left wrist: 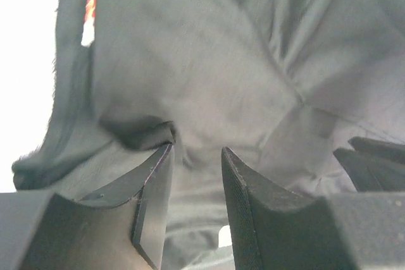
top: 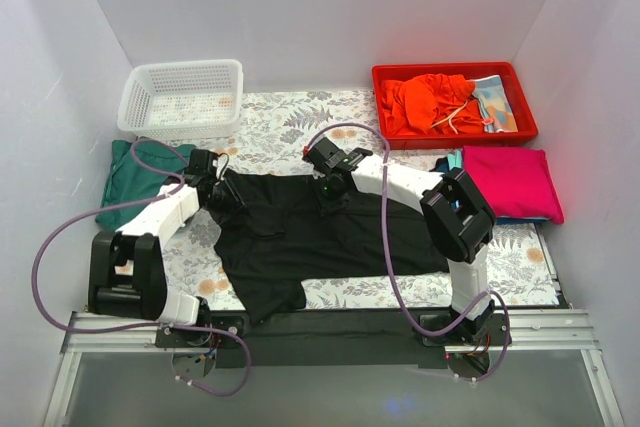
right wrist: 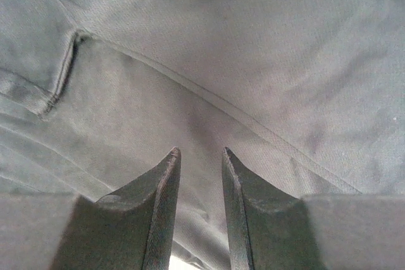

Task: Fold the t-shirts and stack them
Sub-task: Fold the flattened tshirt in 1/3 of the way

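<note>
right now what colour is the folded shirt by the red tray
Magenta; the folded shirt shows best in the top external view.

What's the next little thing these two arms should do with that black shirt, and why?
Probably pinch and lift its far edge a little. The black shirt lies spread but rumpled, unfolded, and the left tool and right tool both sit near that edge, cloth right before their narrowly parted fingers. Neither grips it yet.

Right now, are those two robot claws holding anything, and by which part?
Neither holds anything yet; both have their fingers parted over the large black cloth t-shirt by its far edge: left gripper at the left end, right gripper near the middle.
</note>
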Controlling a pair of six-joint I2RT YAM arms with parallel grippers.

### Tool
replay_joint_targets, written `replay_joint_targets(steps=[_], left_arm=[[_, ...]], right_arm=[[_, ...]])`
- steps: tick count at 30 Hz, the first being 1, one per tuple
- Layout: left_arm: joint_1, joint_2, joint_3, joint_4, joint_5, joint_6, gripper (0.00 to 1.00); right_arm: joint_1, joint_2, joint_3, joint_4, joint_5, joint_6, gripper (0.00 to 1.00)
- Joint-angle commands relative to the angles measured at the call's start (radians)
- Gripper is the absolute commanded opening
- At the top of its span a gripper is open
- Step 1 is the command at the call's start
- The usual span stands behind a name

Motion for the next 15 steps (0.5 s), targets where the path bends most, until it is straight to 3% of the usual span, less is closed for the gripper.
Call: replay_joint_targets(steps=[1,5,11,15], left_arm=[[-0.006,-0.124,-0.029,-0.134,-0.089,-0.044,0.35],[-0.006,-0.163,-0.041,-0.205,-0.132,-0.064,0.35],[-0.006,-0.197,0.017,-0.159,-0.092,-0.059,0.35],[-0.006,-0.116,0.118,-0.099,-0.102,-0.064,0.36]], right_arm=[[-0.007,-0.060,-0.033,0.018,0.013,0.010,0.38],[-0.008,-0.076,-0.057,0.025,0.010,0.011,0.37],[-0.008,-0.109,-0.084,0.032,0.024,0.014,0.37],[-0.011,-0.126,-0.099,0.036,0.024,0.017,0.37]])
